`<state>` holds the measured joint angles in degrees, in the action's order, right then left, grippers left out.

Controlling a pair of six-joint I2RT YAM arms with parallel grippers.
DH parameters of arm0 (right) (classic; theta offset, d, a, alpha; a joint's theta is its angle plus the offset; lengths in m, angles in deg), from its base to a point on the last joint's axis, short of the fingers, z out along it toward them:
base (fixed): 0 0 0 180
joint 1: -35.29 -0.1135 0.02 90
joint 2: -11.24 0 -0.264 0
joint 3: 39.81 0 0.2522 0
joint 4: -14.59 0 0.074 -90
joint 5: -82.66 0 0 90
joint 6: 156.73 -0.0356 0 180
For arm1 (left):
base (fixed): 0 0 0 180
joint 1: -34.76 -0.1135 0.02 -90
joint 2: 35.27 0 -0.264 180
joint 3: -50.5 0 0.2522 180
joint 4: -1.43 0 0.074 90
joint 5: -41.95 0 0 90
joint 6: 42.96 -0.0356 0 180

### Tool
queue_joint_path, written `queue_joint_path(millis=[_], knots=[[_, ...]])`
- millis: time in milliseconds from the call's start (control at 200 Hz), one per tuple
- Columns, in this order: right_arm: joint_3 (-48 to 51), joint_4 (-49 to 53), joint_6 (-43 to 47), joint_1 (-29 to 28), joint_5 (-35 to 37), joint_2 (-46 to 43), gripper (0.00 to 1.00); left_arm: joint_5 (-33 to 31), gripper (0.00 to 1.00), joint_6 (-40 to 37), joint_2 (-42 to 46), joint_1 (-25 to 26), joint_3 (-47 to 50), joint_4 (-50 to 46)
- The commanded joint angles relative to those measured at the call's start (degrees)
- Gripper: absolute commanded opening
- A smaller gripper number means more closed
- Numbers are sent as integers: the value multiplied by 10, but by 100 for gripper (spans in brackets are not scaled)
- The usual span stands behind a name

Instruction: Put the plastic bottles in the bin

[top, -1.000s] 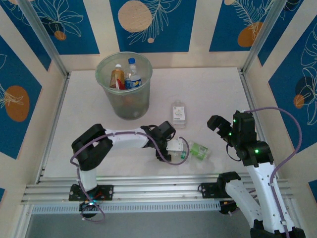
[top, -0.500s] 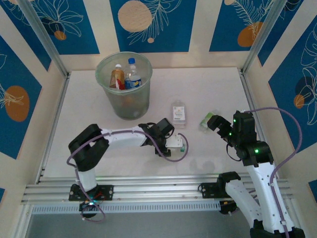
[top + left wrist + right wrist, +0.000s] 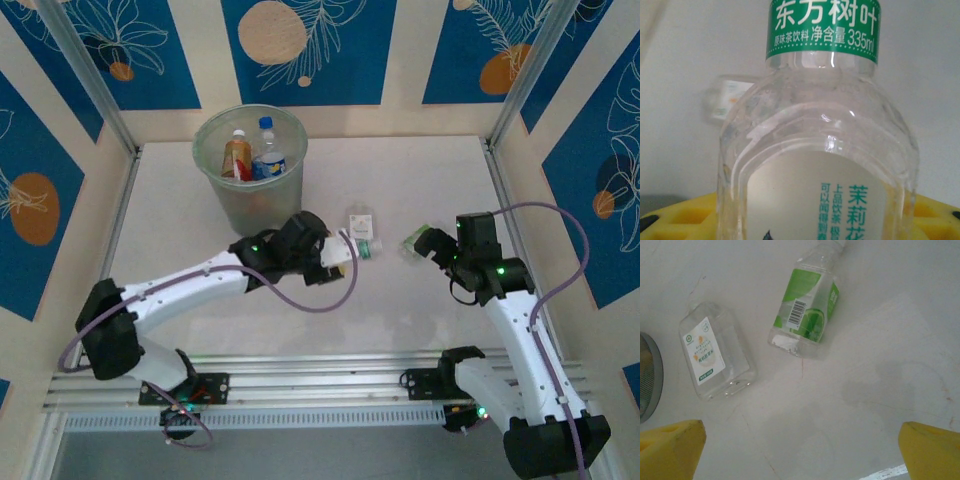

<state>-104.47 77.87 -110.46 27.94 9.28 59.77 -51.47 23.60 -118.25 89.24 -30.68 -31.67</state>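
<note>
The left gripper (image 3: 341,252) clamps a green-banded bottle (image 3: 815,150) near the bin (image 3: 257,215), to its right; I'd lift it well above the rim before swinging across. The right gripper (image 3: 800,450) hangs wide open over a green-labelled bottle (image 3: 807,307) and a white-labelled bottle (image 3: 715,350) lying on the table (image 3: 430,170)

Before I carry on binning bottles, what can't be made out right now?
- Left wrist: the held bottle hides where the left tool grips it; the bottle behind is blurred.
- Top: the bin wall clouds its lower contents.
- Right wrist: the green-labelled bottle loses its cap end to the top edge.
</note>
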Motion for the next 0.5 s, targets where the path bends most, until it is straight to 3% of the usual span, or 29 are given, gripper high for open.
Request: queue_joint_path(millis=[0, 215, 495], knots=[[-7, -19, -6, 5, 8, -11, 99, -86, 45, 83, 54, -36, -66, 0], [-4, -15, -3, 6, 1, -17, 99, -85, 47, 150, 83, -153, -181, -25], [-5, -5, 0, 7, 2, -36, 99, -57, 47, 140, -11, -299, -335, -104]])
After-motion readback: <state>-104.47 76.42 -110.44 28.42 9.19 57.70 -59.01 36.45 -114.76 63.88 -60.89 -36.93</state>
